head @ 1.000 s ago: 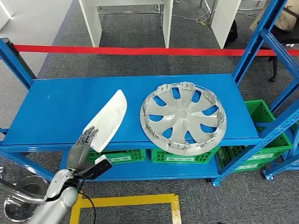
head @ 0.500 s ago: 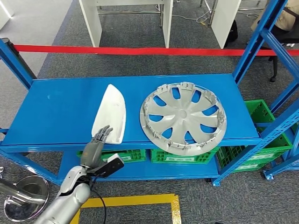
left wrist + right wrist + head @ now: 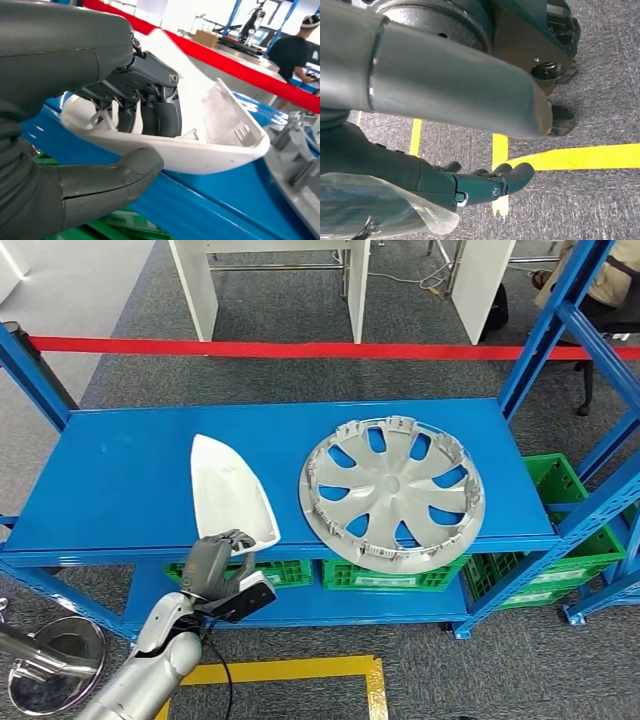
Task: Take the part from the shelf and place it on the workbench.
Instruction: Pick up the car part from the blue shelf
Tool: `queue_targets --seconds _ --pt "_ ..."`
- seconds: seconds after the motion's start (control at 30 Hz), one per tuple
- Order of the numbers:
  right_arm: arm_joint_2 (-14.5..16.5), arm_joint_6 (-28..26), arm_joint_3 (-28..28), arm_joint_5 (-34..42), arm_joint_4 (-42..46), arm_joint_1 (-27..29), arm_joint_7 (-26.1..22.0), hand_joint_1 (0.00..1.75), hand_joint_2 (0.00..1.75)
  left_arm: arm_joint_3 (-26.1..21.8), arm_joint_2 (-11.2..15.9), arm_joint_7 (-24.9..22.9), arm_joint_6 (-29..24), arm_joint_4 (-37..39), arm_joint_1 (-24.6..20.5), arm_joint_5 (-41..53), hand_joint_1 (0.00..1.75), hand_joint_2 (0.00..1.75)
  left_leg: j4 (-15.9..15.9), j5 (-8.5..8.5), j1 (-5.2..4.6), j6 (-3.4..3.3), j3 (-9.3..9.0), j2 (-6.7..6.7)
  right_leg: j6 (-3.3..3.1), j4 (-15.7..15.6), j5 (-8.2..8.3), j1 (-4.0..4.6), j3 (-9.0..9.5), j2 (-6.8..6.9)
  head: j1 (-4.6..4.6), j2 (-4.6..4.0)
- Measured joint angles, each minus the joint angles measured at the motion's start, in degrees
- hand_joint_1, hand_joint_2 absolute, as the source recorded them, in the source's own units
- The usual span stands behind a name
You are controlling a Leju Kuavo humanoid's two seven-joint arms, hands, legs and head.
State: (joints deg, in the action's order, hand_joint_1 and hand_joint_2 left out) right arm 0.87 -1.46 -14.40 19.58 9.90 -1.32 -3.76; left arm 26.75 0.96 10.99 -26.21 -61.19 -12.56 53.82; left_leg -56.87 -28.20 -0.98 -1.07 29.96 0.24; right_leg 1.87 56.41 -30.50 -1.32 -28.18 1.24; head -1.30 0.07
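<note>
A: White part (image 3: 229, 492) lies on the blue shelf (image 3: 113, 480), near end over the front edge. Left hand (image 3: 213, 558) pinches that rim, thumb (image 3: 113, 180) under, fingers (image 3: 160, 112) hooked inside.

B: Right hand (image 3: 486, 184)?

A: Hanging over the floor, fingers loosely together, holding nothing.

B: Advice?

A: Seat the grip firmly, lift level, draw straight back. Hubcap (image 3: 391, 492) sits just beside; open shelf on the other side.

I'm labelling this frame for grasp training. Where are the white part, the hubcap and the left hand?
white part (image 3: 226, 495): head view, on its flat white middle.
hubcap (image 3: 391, 484): head view, on its centre hub.
left hand (image 3: 213, 558): head view, on the back of the hand, gripping the part's near edge.
</note>
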Motion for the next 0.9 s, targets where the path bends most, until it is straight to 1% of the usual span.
queue_targets --seconds 0.23,0.37,0.47,0.57,0.77,0.9 --pt "0.02 -0.09 0.00 0.01 0.00 0.03 -0.11 0.00 0.00 0.11 0.45 0.14 -1.84 -3.12 0.75 0.01 1.75 1.75 0.00 0.00 0.00 0.00 0.00 0.00 0.00 0.00 0.00 0.00 -0.01 0.00 -0.01 0.00" --pt "0.02 -0.24 0.00 0.35 -0.02 0.07 -0.48 0.00 0.00 0.03 1.36 0.44 -4.98 -7.81 1.96 1.19 1.75 1.75 0.00 0.00 0.00 0.00 0.02 0.00 0.00 0.00 0.00 0.01 -0.03 0.00 0.00 0.00" --pt "0.02 -0.49 0.01 0.57 -0.02 0.08 -0.73 0.00 0.00 -0.46 2.59 0.44 -7.15 -12.78 2.44 2.57 1.75 1.75 0.00 0.00 0.01 0.00 0.02 0.00 0.00 0.01 0.00 0.01 -0.02 0.00 0.00 0.00" --pt "0.02 -0.78 0.02 0.80 -0.03 0.11 -0.92 0.00 0.00 -1.36 4.04 0.28 -8.03 -17.59 2.75 3.81 1.75 1.75 0.00 0.00 0.01 0.00 0.02 0.00 0.00 0.01 0.00 0.01 -0.02 0.00 -0.01 0.00" --pt "0.02 -0.99 0.04 0.97 -0.07 0.18 -1.20 0.00 0.00 -2.88 6.88 -0.56 -11.45 -24.26 3.19 9.39 1.75 1.75 0.00 0.01 0.01 0.00 0.02 0.00 0.00 0.01 0.00 0.01 -0.01 0.00 0.01 0.00" --pt "0.02 -0.96 0.05 1.07 -0.09 0.20 -1.36 0.00 0.00 -4.09 9.10 -1.38 -11.92 -28.57 3.14 11.83 1.75 1.75 0.00 0.01 0.01 0.00 0.01 0.00 0.00 0.01 0.00 0.01 -0.02 0.00 -0.01 0.00"
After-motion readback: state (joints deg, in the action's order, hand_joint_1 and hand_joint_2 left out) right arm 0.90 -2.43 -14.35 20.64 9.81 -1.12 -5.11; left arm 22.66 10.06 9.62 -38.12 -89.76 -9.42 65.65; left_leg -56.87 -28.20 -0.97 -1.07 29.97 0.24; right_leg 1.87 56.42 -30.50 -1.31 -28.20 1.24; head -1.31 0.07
